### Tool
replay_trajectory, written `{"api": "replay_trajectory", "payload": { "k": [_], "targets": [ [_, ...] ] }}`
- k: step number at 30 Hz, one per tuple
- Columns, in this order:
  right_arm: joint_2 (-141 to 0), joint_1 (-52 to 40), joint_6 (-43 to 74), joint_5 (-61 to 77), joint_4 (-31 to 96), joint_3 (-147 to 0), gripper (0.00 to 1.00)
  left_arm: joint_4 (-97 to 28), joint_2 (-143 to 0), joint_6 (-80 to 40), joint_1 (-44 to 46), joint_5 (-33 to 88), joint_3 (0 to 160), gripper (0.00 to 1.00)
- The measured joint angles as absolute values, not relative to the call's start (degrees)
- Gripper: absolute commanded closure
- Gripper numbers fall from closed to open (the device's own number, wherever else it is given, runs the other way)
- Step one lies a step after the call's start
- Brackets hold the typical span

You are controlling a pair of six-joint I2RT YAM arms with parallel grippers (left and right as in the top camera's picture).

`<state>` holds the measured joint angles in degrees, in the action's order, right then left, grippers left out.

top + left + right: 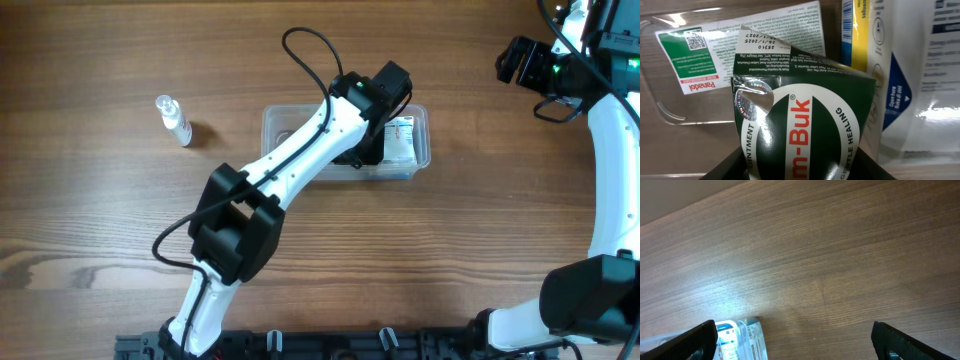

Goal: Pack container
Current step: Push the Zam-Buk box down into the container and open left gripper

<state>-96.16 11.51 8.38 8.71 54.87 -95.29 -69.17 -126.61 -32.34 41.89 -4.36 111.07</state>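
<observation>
Left arm [300, 160], green box [805, 125] over container [272, 120]

Work surface: a wooden table [100, 250] with brown grain running lengthwise. A black rail [330, 345] lines its near edge. Reflected light forms a pale patch [747, 297] on the wood.

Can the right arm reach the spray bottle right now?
Probably not. The bottle sits far over on the left, while the open right claw hangs at the far right. The tub and the left arm, holding a green box, lie between them.
</observation>
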Motion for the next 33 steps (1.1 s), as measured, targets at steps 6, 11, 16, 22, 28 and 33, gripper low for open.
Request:
{"api": "replay_trajectory", "payload": {
  "k": [6,11,16,22,28,33],
  "targets": [
    [-96.2,11.5,8.4,8.7,54.9,-95.3,0.00,-69.1,-126.7,-32.3,41.9,-4.4,111.1,0.59],
    [-96.2,11.5,8.4,8.7,54.9,-95.3,0.00,-69.1,-126.7,-32.3,41.9,-4.4,111.1,0.51],
    [-96.2,11.5,8.4,8.7,54.9,-95.3,0.00,-69.1,-126.7,-32.5,41.9,-4.2,111.1,0.44],
    [-96.2,11.5,8.4,8.7,54.9,-95.3,0.00,-69.1,-126.7,-32.6,41.9,-3.9,111.1,0.34],
    [-96.2,11.5,8.4,8.7,54.8,-95.3,0.00,-69.1,-126.7,-32.7,41.9,-3.9,111.1,0.31],
    [-96.2,11.5,8.4,8.7,54.8,-95.3,0.00,-69.0,-126.7,-32.7,41.9,-3.9,111.1,0.32]
  ]
}}
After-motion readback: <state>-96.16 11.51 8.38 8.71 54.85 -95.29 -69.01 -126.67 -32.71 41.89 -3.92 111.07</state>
